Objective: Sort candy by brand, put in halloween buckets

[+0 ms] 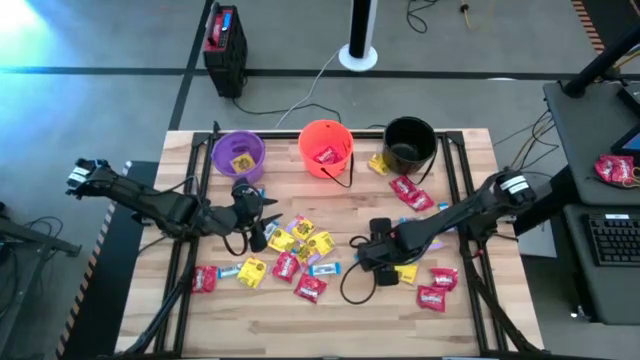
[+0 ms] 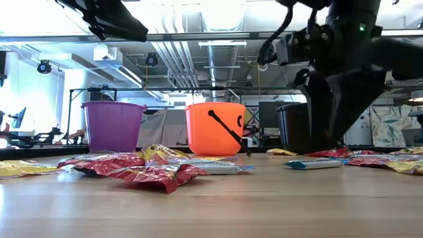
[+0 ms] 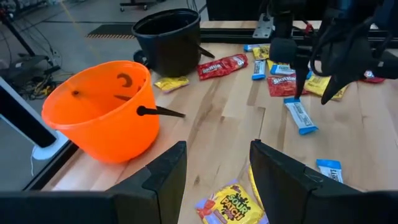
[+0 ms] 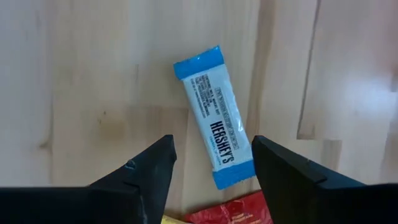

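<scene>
While the right tool [image 4: 211, 165] hangs part open and empty over a blue-and-white candy bar [image 4: 214, 118] lying flat on the bench [image 1: 330, 320], the step looks like a pick-up: lower, straddle, close. Purple bucket [image 1: 238, 153], orange bucket [image 1: 326, 147] and black bucket [image 1: 409, 142] wait along the far edge. The left tool [image 3: 214, 180] hovers open, empty.

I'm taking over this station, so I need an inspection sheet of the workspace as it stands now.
Surface: wooden table, candy scattered across its middle.
Job's things: purple bucket, orange bucket, black bucket in a row at the far edge; purple and orange each show a packet inside. Blue-and-white bar lies flat.
Clutter: nothing seen.
Grippers: left pincer open, empty, raised over a yellow packet; right pincer open, straddling the bar.
Cables: black cable loops hang from the right arm.
Surroundings: keyboard on the side desk.
</scene>
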You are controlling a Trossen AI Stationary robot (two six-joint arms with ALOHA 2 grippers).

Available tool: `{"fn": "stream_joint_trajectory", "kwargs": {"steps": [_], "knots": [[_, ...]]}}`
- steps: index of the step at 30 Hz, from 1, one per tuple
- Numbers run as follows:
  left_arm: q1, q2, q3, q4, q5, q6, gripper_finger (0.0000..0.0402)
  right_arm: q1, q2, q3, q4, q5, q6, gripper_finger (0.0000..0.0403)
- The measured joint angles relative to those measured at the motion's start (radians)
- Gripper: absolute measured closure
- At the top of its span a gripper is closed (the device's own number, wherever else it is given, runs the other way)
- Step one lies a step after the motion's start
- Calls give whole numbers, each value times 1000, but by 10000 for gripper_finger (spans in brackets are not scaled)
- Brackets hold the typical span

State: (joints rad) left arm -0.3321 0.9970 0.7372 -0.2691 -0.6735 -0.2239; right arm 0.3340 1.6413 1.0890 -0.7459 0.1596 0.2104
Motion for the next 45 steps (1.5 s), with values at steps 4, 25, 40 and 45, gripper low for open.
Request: {"fn": "stream_joint_trajectory", "kwargs": {"steps": [4, 25, 40, 45], "knots": [[0, 0, 0, 0, 0, 2, 240, 0, 12, -9, 0, 24, -20, 186], [0, 0, -1, 0, -61, 7, 240, -47, 81, -26, 112, -7, -125, 188], [3, 0, -2, 5, -79, 40, 240, -57, 143, -30, 132, -67, -179, 251], [10, 0, -2, 7, -79, 47, 240, -74, 141, -31, 133, -92, -187, 303]]}}
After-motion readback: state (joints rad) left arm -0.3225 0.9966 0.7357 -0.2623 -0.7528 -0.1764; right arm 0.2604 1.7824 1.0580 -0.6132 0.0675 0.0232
